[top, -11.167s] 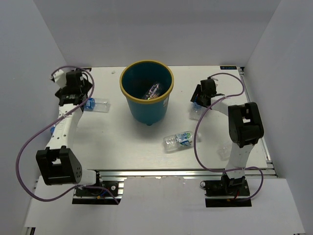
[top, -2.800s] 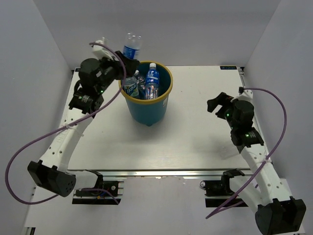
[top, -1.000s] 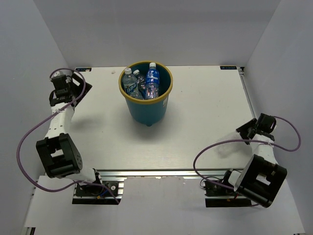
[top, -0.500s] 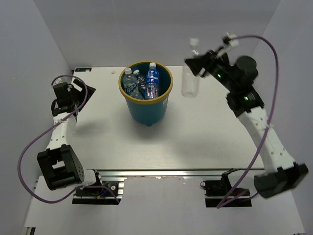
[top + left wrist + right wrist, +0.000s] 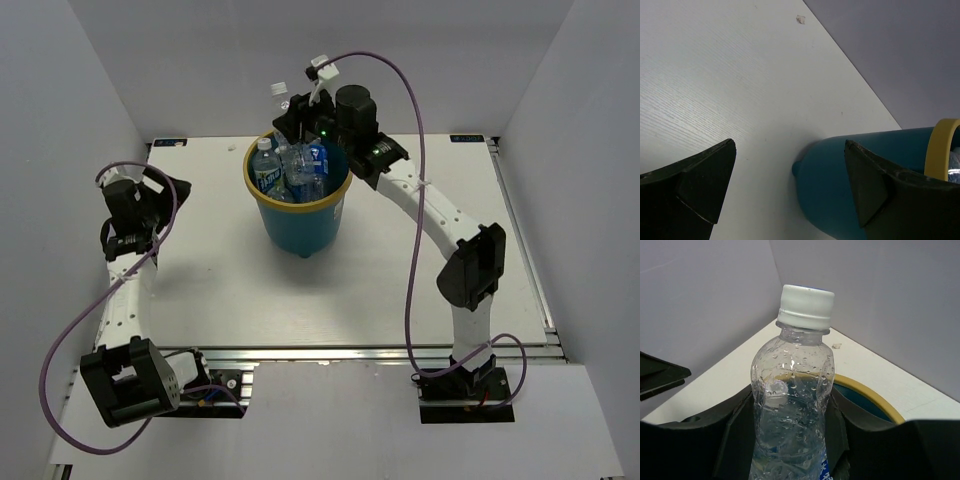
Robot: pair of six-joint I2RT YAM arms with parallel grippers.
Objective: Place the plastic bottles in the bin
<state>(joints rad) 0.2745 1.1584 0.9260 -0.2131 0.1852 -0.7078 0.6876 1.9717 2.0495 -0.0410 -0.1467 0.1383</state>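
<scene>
Bottle hanging right over the bin

The teal bin (image 5: 300,225) sits toward the back middle of the bench (image 5: 420,280) with a few bottles (image 5: 266,172) standing in it, labels blue and green-white. Right claw (image 5: 790,432) is pinching a clear white-capped bottle (image 5: 792,385) by its body, cap up, just above the bin's rear rim. Left claw (image 5: 790,185) is spread wide, gripping nothing, out near the bench's left edge and well apart from the bin. White walls (image 5: 90,90) rise close behind the bin and along both sides.
</scene>
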